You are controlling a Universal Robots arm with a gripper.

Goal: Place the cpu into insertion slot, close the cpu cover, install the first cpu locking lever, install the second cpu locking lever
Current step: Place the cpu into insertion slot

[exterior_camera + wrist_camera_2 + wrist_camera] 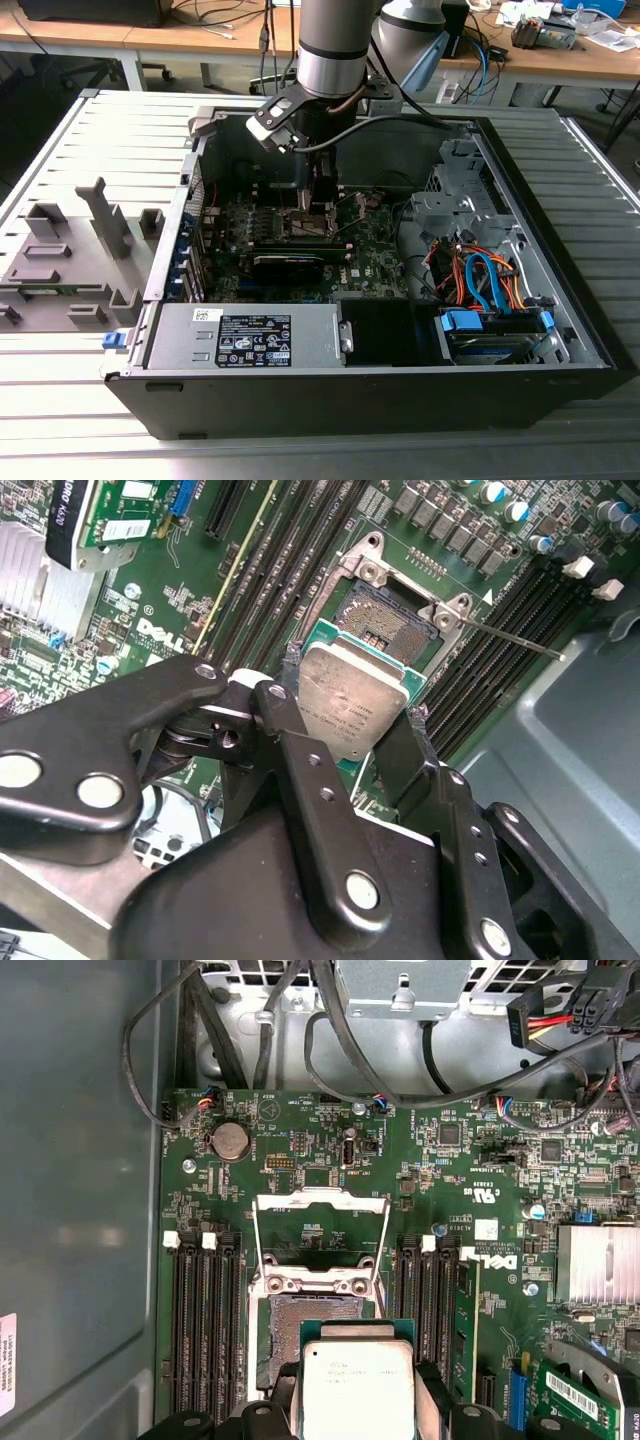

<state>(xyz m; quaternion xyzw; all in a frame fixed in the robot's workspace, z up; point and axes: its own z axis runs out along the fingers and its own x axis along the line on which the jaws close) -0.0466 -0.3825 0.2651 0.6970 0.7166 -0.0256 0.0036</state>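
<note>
Our black hand [352, 705] grips the flat silvery square cpu [358, 1385] by opposite edges, holding it over the dark square metal-rimmed insertion slot [285, 1345], offset toward one corner.

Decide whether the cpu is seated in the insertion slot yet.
Out: the gripper holds the cpu between its jaws, and the insertion slot lies bare.

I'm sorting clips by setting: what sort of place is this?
Probably a robotics lab or workshop: an open computer case lies on a slatted metal table, wooden desks stand behind, and the gripper holds the cpu near the insertion slot.
</note>
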